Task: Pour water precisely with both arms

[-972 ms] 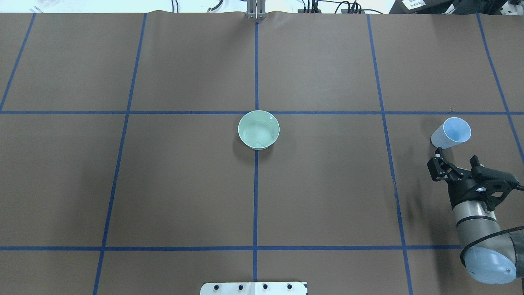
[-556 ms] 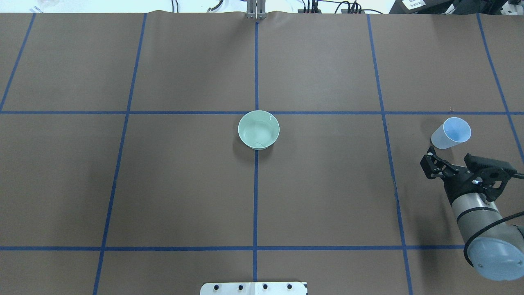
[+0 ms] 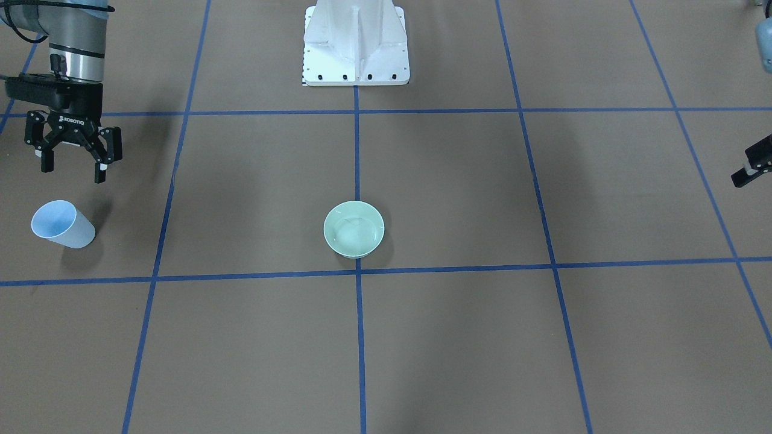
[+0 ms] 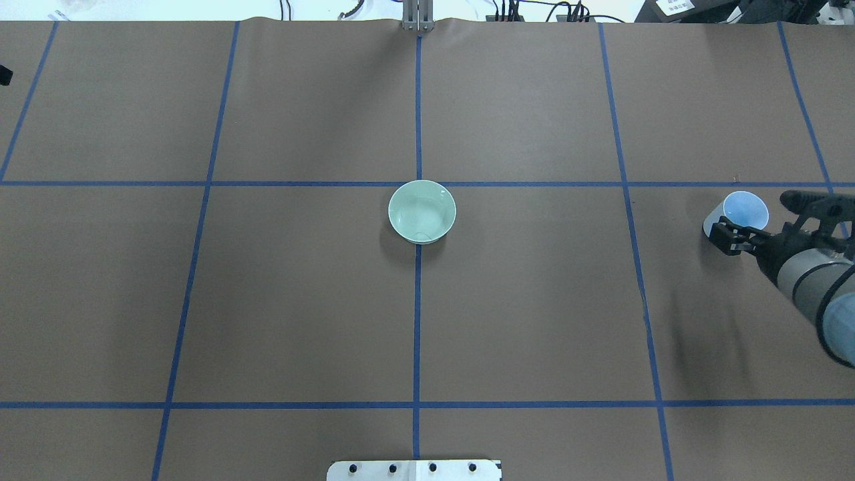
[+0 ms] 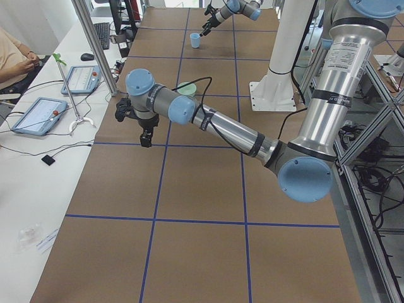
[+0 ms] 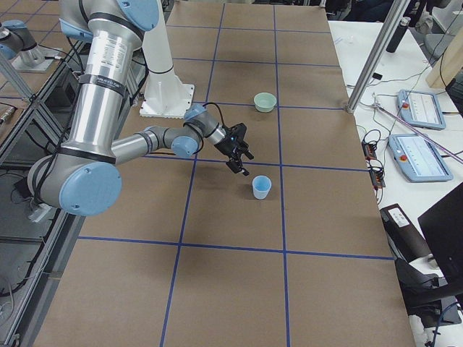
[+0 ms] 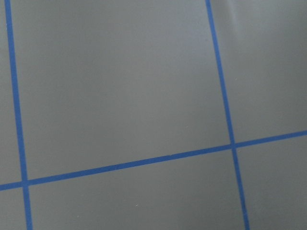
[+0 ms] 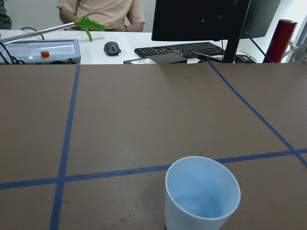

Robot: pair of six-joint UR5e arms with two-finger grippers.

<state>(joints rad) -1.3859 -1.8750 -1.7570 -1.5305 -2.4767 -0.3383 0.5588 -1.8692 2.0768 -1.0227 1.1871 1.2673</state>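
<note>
A light blue cup [image 3: 63, 225] stands upright at the table's right side, also in the overhead view [image 4: 738, 214]. The right wrist view shows a little water [image 8: 196, 207] at its bottom. A pale green bowl [image 4: 422, 211] at the table's middle holds faint ripples of water [image 3: 353, 232]. My right gripper [image 3: 72, 169] is open and empty, raised just on the robot's side of the cup and apart from it; it also shows in the overhead view [image 4: 728, 238]. My left gripper [image 3: 751, 169] shows only partly at the frame's edge; it is open.
The white pedestal [image 3: 356, 45] stands at the robot's side of the table. Blue tape lines [image 4: 417, 300] divide the brown table cover. Beyond the far edge are a keyboard [image 8: 184, 49], a red bottle [image 8: 279, 34] and a seated person [image 8: 100, 12].
My right arm has raised its open gripper a little, still close to the cup's near side. A black bit has appeared at the overhead view's left edge.
</note>
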